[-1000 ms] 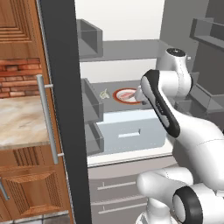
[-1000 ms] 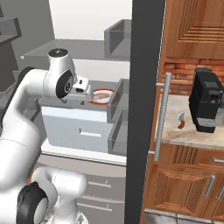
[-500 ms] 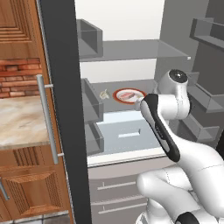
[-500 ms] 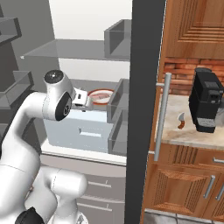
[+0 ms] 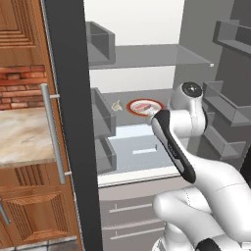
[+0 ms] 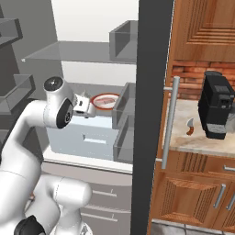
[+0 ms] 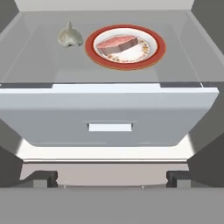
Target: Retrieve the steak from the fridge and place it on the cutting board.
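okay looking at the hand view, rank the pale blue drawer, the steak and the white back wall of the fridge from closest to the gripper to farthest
1. Pale blue drawer, straight ahead, below the shelf.
2. Steak, on the red-rimmed plate on the shelf behind the drawer.
3. White back wall, behind the shelf.

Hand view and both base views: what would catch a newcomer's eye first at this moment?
The red-rimmed plate on a grey shelf of the open fridge, with the pinkish steak lying on it and a small pale lump beside it. Next, the white arm reaching toward that shelf, its gripper open and holding nothing, short of the plate. To the right, a black coffee machine stands on the marbled counter.
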Controlling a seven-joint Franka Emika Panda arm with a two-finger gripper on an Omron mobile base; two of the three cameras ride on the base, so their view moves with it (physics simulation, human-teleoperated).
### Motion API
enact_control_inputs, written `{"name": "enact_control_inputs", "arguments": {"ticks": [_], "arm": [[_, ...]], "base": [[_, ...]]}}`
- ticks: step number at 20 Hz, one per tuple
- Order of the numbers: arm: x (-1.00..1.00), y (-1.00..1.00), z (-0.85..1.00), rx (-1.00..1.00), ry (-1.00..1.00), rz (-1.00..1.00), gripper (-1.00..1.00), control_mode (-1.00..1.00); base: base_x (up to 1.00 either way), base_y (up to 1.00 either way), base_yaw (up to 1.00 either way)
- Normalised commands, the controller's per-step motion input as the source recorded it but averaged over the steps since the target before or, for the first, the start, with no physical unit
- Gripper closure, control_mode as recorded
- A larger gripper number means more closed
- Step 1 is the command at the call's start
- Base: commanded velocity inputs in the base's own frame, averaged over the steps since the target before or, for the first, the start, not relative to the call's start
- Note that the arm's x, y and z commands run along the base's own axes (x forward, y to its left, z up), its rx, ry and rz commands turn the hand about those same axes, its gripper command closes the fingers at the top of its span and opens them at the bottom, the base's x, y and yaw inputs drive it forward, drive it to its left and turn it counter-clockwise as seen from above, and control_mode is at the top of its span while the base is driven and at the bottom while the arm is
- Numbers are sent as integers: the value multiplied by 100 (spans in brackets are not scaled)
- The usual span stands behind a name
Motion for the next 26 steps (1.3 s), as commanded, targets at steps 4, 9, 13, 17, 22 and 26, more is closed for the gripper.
{"name": "enact_control_inputs", "arguments": {"ticks": [4,9,13,17,22,26], "arm": [[29,1,0,0,0,-2,-100,-100],[39,0,0,0,0,0,-100,-100],[36,0,0,0,0,0,-100,-100],[31,0,0,0,0,0,-100,-100],[32,0,0,0,0,0,-100,-100],[41,0,0,0,0,0,-100,-100]], "base": [[0,0,0],[0,0,0],[0,0,0],[0,0,0],[0,0,0],[0,0,0]]}}
